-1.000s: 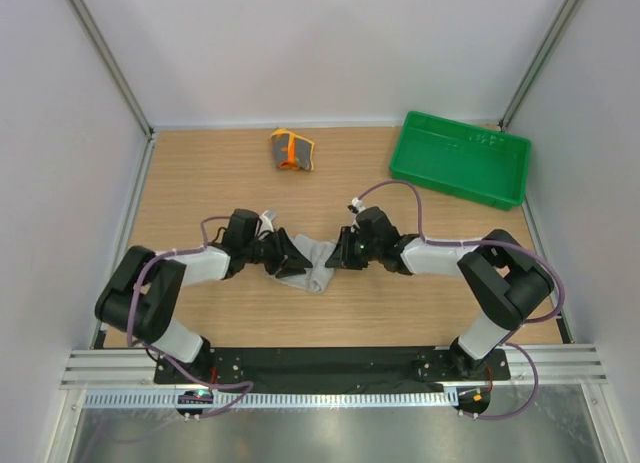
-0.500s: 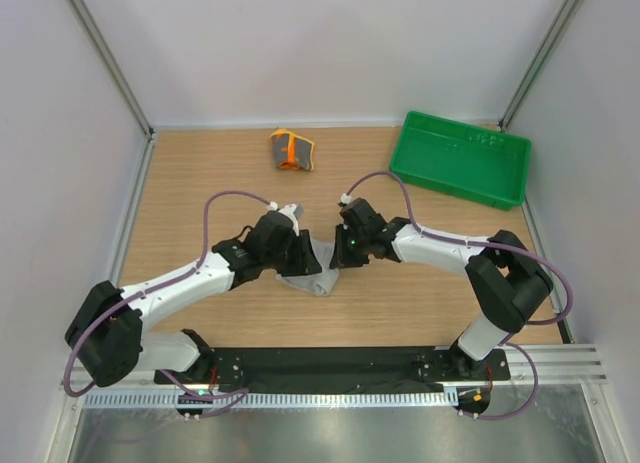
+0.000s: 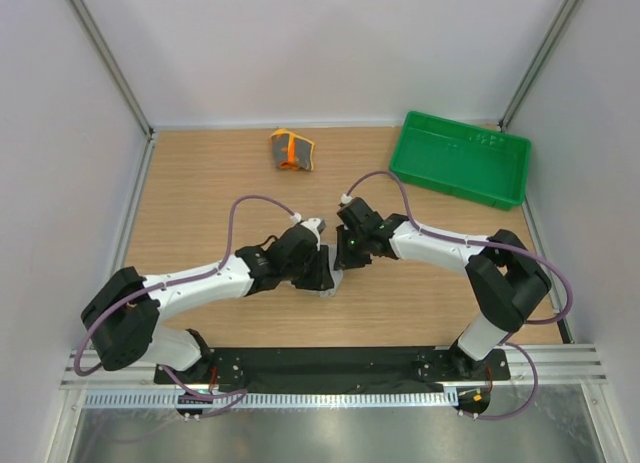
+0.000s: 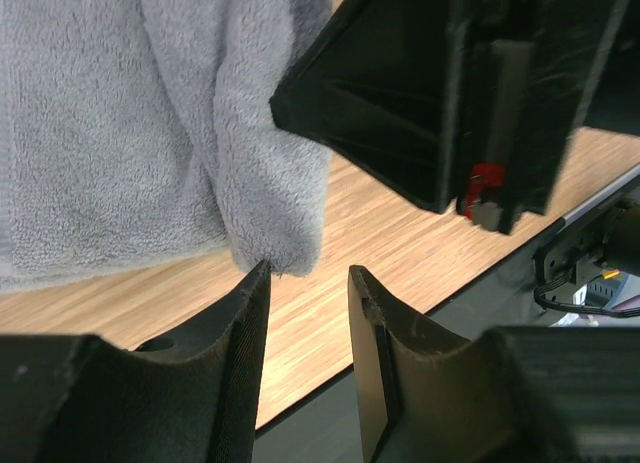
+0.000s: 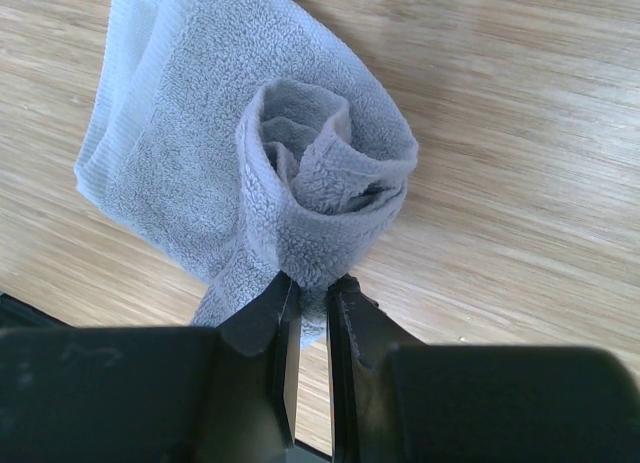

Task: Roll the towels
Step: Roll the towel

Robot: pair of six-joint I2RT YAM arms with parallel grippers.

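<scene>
A: What's on the table [image 3: 200,183]?

B: I see the green tray [image 3: 460,158] in the far right corner. The grey towel [image 5: 250,163] lies mid-table between my two arms, one end coiled into a loose roll. The patterned towel [image 3: 291,149] sits bundled near the far edge, well apart from it.

A: And the claws?

B: My right claw [image 5: 312,281] pinches the coiled end of the grey towel. My left claw [image 4: 308,273] stands spread — bare wood shows between its fingers, with one tip right at the towel's corner.

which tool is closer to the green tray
Right. The right tool, pinching the grey towel mid-table, is to the front-left of the green tray; the left tool sits just beyond it, farther off.
</scene>
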